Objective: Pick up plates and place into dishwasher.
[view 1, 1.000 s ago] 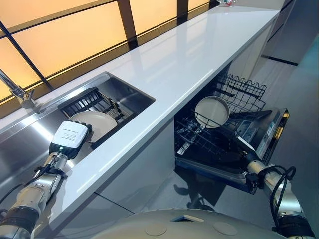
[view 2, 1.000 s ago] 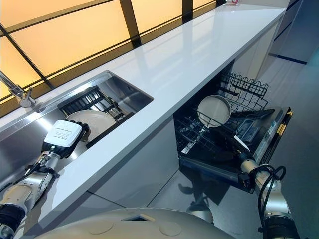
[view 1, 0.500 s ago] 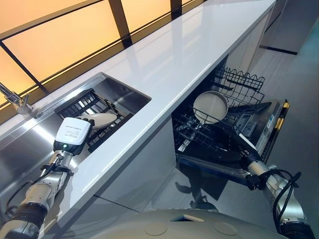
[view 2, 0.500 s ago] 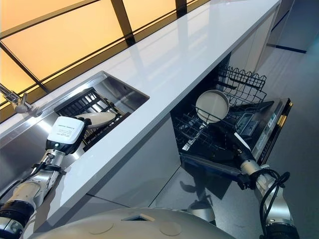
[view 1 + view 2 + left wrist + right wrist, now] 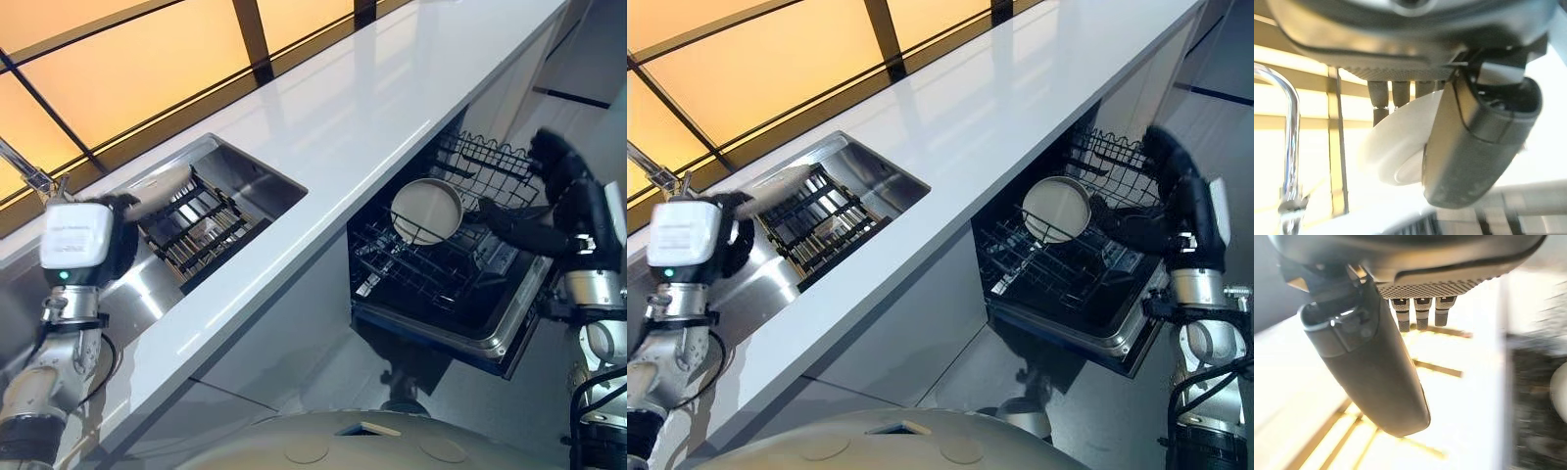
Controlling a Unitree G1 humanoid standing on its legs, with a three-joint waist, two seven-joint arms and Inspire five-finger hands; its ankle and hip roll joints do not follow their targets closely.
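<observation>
left hand (image 5: 116, 227) up over the sink (image 5: 250, 178), pinching a white plate (image 5: 157, 188) by its rim; plate clear of the black sink rack (image 5: 201, 223) below it, tilted, blurred. faucet (image 5: 29, 176) just behind the hand. right hand (image 5: 560, 174) raised beside the open dishwasher (image 5: 490, 338), above the far end of its lower rack (image 5: 416, 274), fingers loosely extended, holding nothing. second plate (image 5: 427, 211) standing on edge in that lower rack, under the white countertop (image 5: 362, 108).

right eye view: same layout. left hand (image 5: 725, 235) with the plate (image 5: 774, 184) over the sink rack (image 5: 818, 220); right hand (image 5: 1176, 186) near the upright plate (image 5: 1056, 209) but apart from it.

left wrist view: thumb (image 5: 1474, 147) pressed on the near face of the white plate (image 5: 1396, 147), fingers (image 5: 1393, 93) curled behind its rim, so plate clamped between them. faucet (image 5: 1290, 147) curving up beside it, window bars behind.

right wrist view: thumb (image 5: 1371, 367) and fingers (image 5: 1420, 313) spread apart and relaxed, empty. pale edge of the racked plate (image 5: 1559, 389) at the side, over the dark rack, heavily blurred.
</observation>
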